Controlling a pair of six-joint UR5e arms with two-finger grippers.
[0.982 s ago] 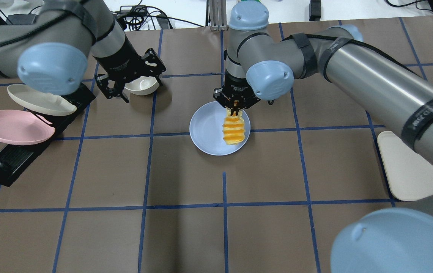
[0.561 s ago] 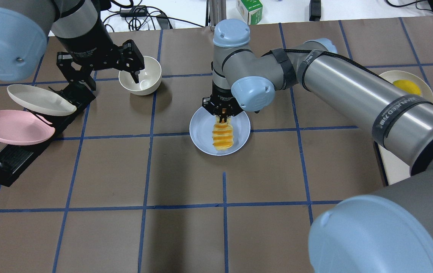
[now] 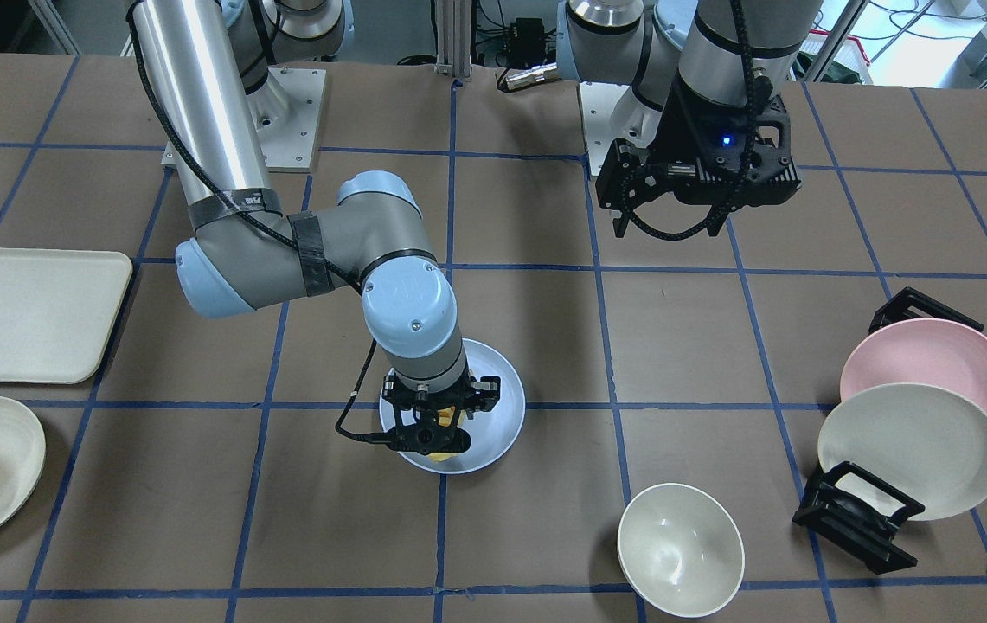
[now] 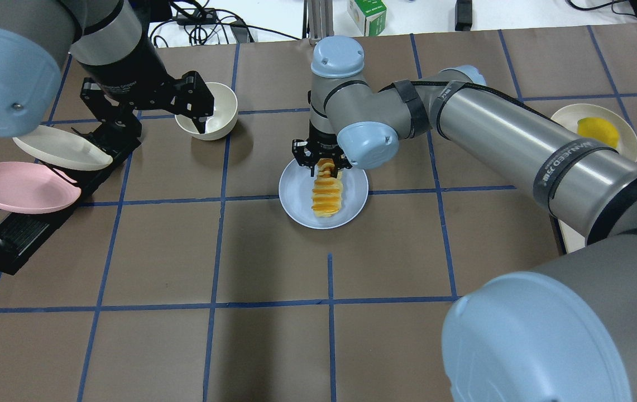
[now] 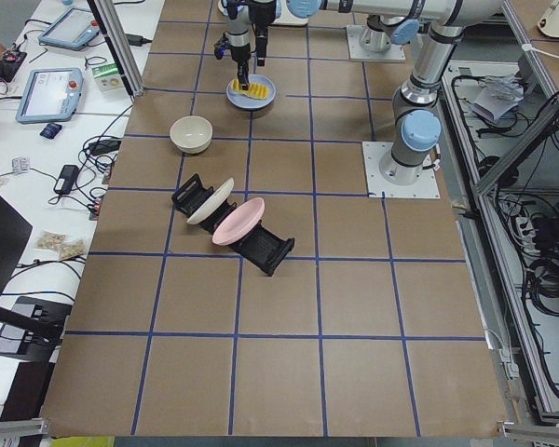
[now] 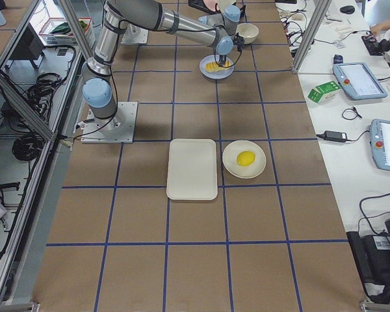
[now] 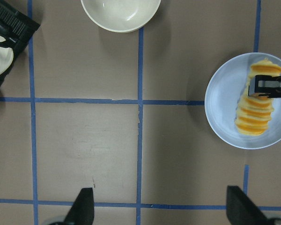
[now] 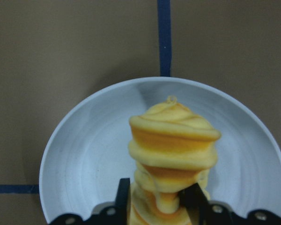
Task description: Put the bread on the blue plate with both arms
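Note:
The orange and pale yellow striped bread (image 4: 326,192) lies lengthwise on the pale blue plate (image 4: 296,196) at the table's middle. My right gripper (image 4: 322,163) points down at the plate's far rim and is opening around the bread's far end. In the right wrist view its fingers (image 8: 123,197) flank the bread (image 8: 171,140) over the plate (image 8: 84,150). In the front-facing view the right gripper (image 3: 432,428) hides most of the bread. My left gripper (image 4: 145,106) hangs open and empty, high above the table left of the plate. Its fingertips (image 7: 84,208) stand wide apart.
A white bowl (image 4: 209,117) sits just right of the left gripper. A black rack holds an off-white plate (image 4: 61,148) and a pink plate (image 4: 22,187) at the left. A lemon (image 4: 597,129) on an off-white plate and a cream tray (image 3: 26,311) are on the right.
My right gripper carried the bread slightly left over the plate and lowered it. My left arm drew back to the left, away from the bowl.

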